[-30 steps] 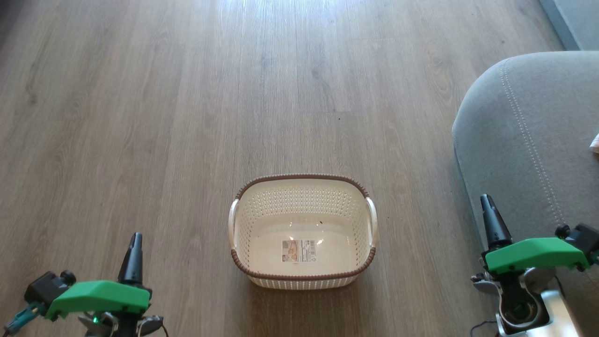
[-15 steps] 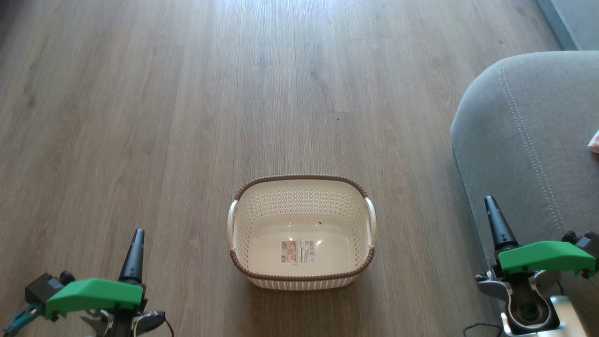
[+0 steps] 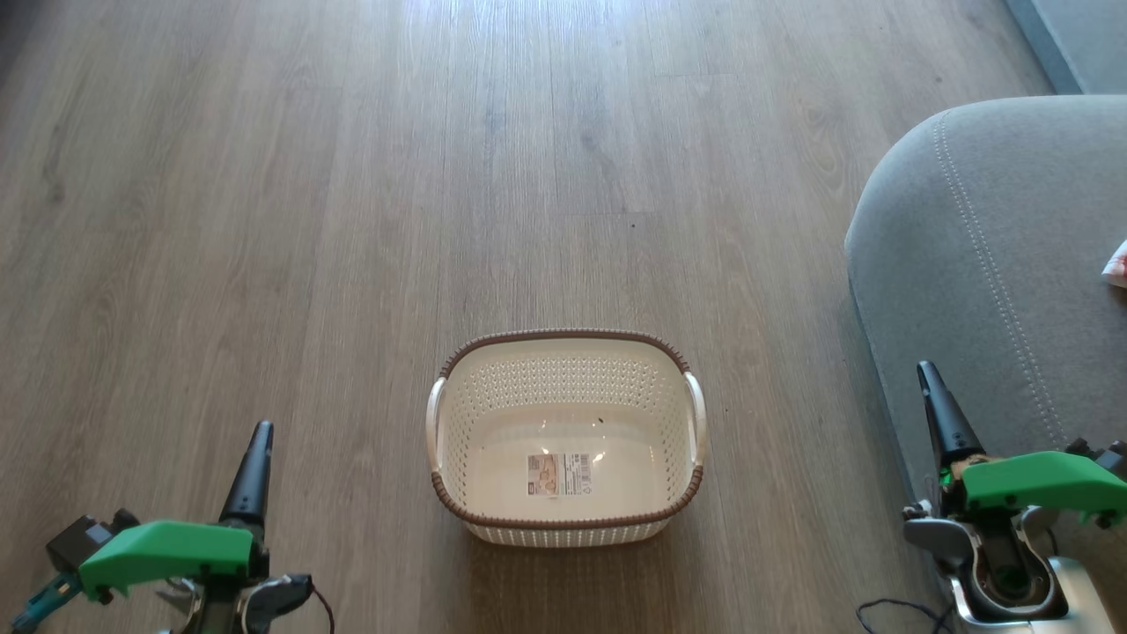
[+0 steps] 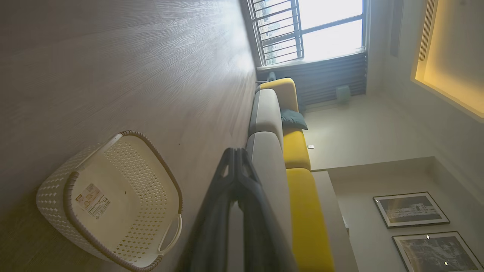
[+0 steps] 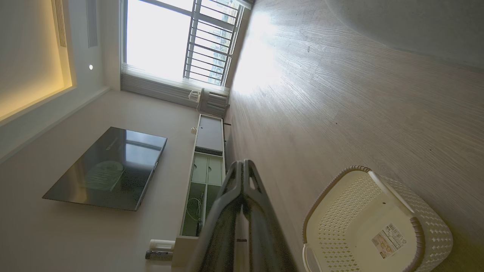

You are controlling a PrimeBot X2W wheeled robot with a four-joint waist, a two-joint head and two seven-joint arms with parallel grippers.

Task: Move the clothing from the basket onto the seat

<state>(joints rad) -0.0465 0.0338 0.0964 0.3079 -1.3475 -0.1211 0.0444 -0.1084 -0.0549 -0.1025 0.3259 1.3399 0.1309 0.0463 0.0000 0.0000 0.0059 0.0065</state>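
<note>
basket (image 3: 563,521) stands on open floor (image 3: 352,220), seat (image 3: 995,264) edge near its right. left gripper (image 3: 261,430) and right gripper (image 3: 924,368) flank it, fingers pointing forward (both closed tight, holding nothing).

The floor (image 3: 264,220) is grey-brown wood-look plank, its boards running away from the robot, with bright glare at the far end. A cream perforated basket (image 3: 563,387) with a brown rim stands upright on it near the middle, holding nothing but a label sticker (image 3: 558,474). A grey upholstered seat (image 3: 995,220) stands on the floor to the right, well apart from the basket. A small dark speck (image 3: 632,225) lies beyond the basket.
</note>
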